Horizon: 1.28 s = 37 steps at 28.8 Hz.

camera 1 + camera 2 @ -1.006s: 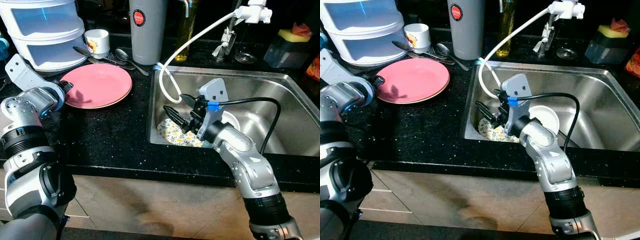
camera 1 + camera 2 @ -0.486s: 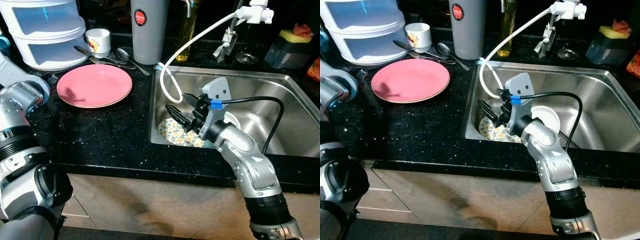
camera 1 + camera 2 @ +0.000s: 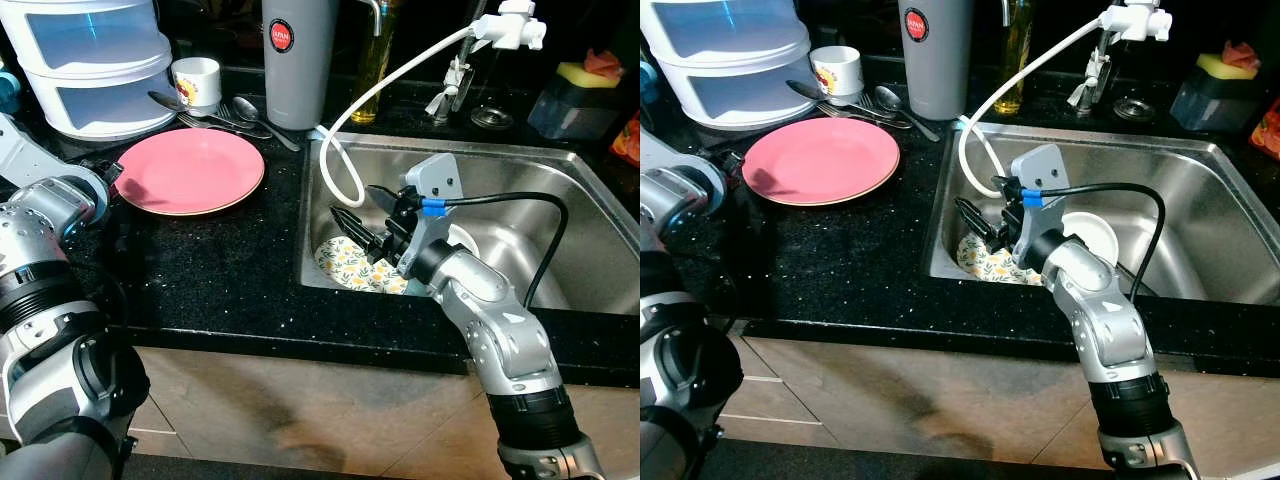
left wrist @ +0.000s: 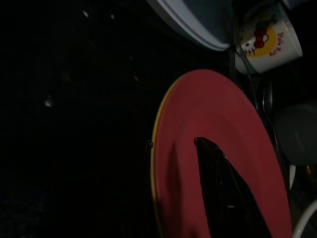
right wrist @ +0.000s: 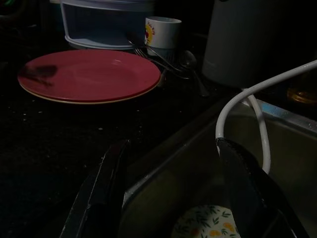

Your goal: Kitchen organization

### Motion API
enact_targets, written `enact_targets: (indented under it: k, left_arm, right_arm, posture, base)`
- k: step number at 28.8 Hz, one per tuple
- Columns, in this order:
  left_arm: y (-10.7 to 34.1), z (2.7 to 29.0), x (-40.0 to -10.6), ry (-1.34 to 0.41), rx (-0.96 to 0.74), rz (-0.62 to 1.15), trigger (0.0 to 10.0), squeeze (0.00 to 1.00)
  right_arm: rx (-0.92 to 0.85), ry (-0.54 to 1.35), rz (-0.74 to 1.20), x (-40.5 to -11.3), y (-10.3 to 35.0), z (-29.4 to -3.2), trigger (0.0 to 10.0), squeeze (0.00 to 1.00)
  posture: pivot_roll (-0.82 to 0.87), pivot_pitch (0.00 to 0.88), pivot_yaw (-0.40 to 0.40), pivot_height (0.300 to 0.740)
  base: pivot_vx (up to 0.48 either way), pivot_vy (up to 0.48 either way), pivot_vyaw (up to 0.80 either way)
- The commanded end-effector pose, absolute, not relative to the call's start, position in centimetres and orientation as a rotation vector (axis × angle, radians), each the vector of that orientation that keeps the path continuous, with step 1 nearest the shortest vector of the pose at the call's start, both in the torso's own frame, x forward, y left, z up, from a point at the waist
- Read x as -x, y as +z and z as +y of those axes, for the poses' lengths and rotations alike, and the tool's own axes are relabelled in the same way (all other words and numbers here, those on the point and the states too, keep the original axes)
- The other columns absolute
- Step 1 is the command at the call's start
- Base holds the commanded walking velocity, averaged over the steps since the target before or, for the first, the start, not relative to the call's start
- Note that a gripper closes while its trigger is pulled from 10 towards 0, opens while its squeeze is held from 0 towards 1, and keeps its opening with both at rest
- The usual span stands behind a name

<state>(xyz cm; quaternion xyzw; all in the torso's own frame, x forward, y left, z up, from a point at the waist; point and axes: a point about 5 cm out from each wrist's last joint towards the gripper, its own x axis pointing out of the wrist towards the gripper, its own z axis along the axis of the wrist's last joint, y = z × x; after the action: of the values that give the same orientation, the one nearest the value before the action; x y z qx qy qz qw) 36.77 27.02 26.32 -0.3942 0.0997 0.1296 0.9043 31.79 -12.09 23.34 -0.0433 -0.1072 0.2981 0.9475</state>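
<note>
The right arm was bent at the elbow and reached out level above the sink (image 3: 560,170). The right gripper (image 3: 362,224) was held with its fingers spread apart, well above the flowered plate (image 3: 345,262) at the sink's 9 o'clock side. The left arm was folded by the counter (image 3: 220,270). The left gripper (image 3: 112,170) was seen at 9 o'clock of the pink plate (image 3: 190,170); whether it was apart or together could not be told.
</note>
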Motion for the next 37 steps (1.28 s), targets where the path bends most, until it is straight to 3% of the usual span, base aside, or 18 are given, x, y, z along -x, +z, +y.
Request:
enact_targets:
  k: [1, 2, 3, 5, 6, 7, 8, 9, 10, 11, 12, 13, 14, 22, 27, 28, 29, 37]
  left_arm:
    - [26.2, 27.0, -37.0, 0.254, 0.84, 0.215, 9.7, 0.0]
    - [26.1, 26.9, -37.1, 0.252, 0.844, 0.22, 9.7, 0.0]
    - [25.9, 26.8, -37.1, 0.251, 0.848, 0.229, 9.0, 0.0]
    - [25.8, 26.7, -37.1, 0.25, 0.851, 0.236, 9.0, 0.0]
    - [25.7, 26.6, -37.2, 0.248, 0.852, 0.239, 8.2, 0.0]
    - [25.5, 26.6, -37.2, 0.25, 0.853, 0.246, 6.7, 0.0]
    - [25.4, 26.5, -37.2, 0.251, 0.855, 0.25, 6.2, 0.0]
    - [25.3, 26.5, -37.3, 0.251, 0.859, 0.256, 4.7, 0.0]
    - [25.2, 26.5, -37.3, 0.251, 0.862, 0.259, 4.7, 0.0]
    - [25.2, 26.5, -37.3, 0.25, 0.865, 0.259, 3.8, 0.0]
    - [25.2, 26.5, -37.3, 0.25, 0.867, 0.259, 3.8, 0.0]
    - [25.3, 26.5, -37.4, 0.246, 0.869, 0.255, 0.8, 0.0]
    - [25.3, 26.5, -37.4, 0.244, 0.87, 0.253, 0.0, 0.0]
    - [25.7, 26.6, -37.5, 0.239, 0.866, 0.225, 0.0, 0.0]
    - [28.9, 25.3, -36.9, 0.069, 0.675, 0.024, 0.0, 0.0]
    - [29.0, 24.8, -36.7, 0.031, 0.64, 0.01, 0.6, 0.0]
    - [28.8, 24.0, -36.3, -0.015, 0.599, 0.006, 10.0, 0.0]
    - [27.0, 22.4, -34.3, -0.007, 0.588, -0.009, 10.0, 0.0]
  right_arm:
    - [0.083, 0.594, -0.236, -31.7, 23.6, -12.3, 10.0, 0.0]
    - [0.083, 0.593, -0.237, -31.7, 23.7, -12.3, 10.0, 0.0]
    - [0.082, 0.592, -0.238, -31.7, 23.7, -12.4, 10.0, 0.0]
    - [0.082, 0.59, -0.238, -31.7, 23.7, -12.4, 10.0, 0.0]
    - [0.082, 0.589, -0.239, -31.7, 23.7, -12.4, 10.0, 0.0]
    - [0.083, 0.586, -0.24, -31.7, 23.7, -12.5, 10.0, 0.0]
    - [0.083, 0.584, -0.24, -31.7, 23.7, -12.5, 10.0, 0.0]
    - [0.083, 0.583, -0.241, -31.7, 23.8, -12.6, 10.0, 0.0]
    - [0.083, 0.582, -0.242, -31.7, 23.8, -12.6, 10.0, 0.0]
    - [0.083, 0.58, -0.243, -31.7, 23.8, -12.6, 10.0, 0.0]
    - [0.083, 0.578, -0.243, -31.7, 23.8, -12.6, 10.0, 0.0]
    - [0.083, 0.576, -0.244, -31.7, 23.8, -12.7, 10.0, 0.0]
    - [0.083, 0.575, -0.244, -31.7, 23.8, -12.7, 10.0, 0.0]
    - [0.084, 0.569, -0.251, -31.8, 24.0, -12.8, 10.0, 0.0]
    - [0.061, 0.53, -0.282, -32.0, 24.3, -13.0, 10.0, 0.0]
    - [0.04, 0.502, -0.293, -32.0, 24.4, -13.1, 10.0, 0.0]
    - [-0.011, 0.453, -0.303, -32.1, 24.3, -13.1, 10.0, 0.0]
    - [-0.134, 0.331, -0.276, -32.1, 22.8, -12.0, 10.0, 0.0]
  posture:
    - [0.18, 0.078, -0.004, 0.74]
    - [0.18, 0.078, -0.004, 0.74]
    - [0.18, 0.078, -0.004, 0.74]
    - [0.18, 0.078, -0.004, 0.74]
    - [0.18, 0.078, -0.004, 0.74]
    - [0.18, 0.078, -0.004, 0.74]
    - [0.18, 0.078, -0.004, 0.74]
    - [0.17, 0.077, -0.002, 0.74]
    - [0.17, 0.077, -0.002, 0.74]
    - [0.17, 0.077, -0.002, 0.74]
    - [0.17, 0.077, -0.002, 0.74]
    - [0.17, 0.077, -0.002, 0.74]
    - [0.17, 0.071, -0.002, 0.74]
    - [0.17, 0.066, -0.004, 0.74]
    - [0.17, 0.057, -0.004, 0.74]
    - [0.17, 0.057, -0.004, 0.74]
    - [0.17, 0.056, -0.003, 0.74]
    - [0.17, 0.058, 0.005, 0.74]
  base:
    - [0.0, 0.0, 0.0]
    - [0.0, 0.0, 0.0]
    - [0.0, 0.0, 0.0]
    - [0.0, 0.0, 0.0]
    - [0.0, 0.0, 0.0]
    - [0.0, 0.0, 0.0]
    - [0.0, 0.0, 0.0]
    - [0.0, 0.0, 0.0]
    - [0.0, 0.0, 0.0]
    - [0.0, 0.0, 0.0]
    - [0.0, 0.0, 0.0]
    - [0.0, 0.0, 0.0]
    - [0.0, 0.0, 0.0]
    - [0.0, 0.0, 0.0]
    - [0.0, 0.0, 0.0]
    - [0.0, 0.0, 0.0]
    - [0.0, 0.0, 0.0]
    - [0.0, 0.0, 0.0]
